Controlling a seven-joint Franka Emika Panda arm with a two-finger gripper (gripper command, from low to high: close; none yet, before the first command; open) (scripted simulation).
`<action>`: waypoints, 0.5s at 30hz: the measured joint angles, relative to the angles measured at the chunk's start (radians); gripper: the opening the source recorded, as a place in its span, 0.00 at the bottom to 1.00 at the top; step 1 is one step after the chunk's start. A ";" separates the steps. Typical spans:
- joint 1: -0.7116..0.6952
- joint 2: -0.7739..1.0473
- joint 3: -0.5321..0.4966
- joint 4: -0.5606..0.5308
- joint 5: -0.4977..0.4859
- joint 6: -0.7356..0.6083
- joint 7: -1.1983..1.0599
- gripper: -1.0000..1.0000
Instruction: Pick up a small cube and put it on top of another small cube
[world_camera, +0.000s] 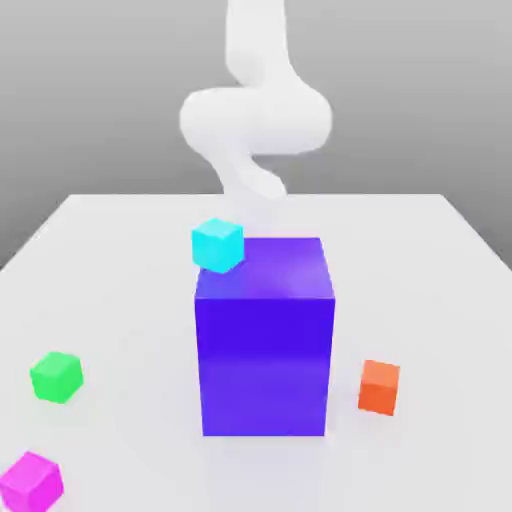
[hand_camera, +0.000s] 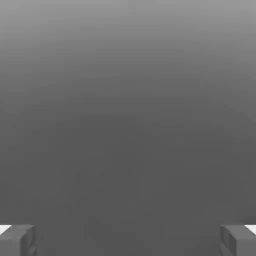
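White tabletop (world_camera: 120, 260) under a plain grey backdrop is seen carrying a big blue-violet block (world_camera: 265, 340), behind which the white arm (world_camera: 255, 120) is raised. Spread wide with nothing between them, the grey fingertips (hand_camera: 17, 241) of the gripper (hand_camera: 128, 241) are shown at opposite edges of the hand view. The small magenta cube (world_camera: 30, 482) is set far out in front of the arm at the exterior view's left; a green cube (world_camera: 56, 377) is placed just behind it, an orange cube (world_camera: 379, 387) beside the block's right, and a cyan cube (world_camera: 218, 245) at the block's upper left corner.
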 joint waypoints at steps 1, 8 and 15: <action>0.000 0.039 -0.015 0.002 0.007 0.010 -0.007 0.50; -0.005 0.295 -0.111 0.015 0.062 0.076 -0.060 0.50; -0.028 0.549 -0.191 0.028 0.134 0.141 -0.126 0.50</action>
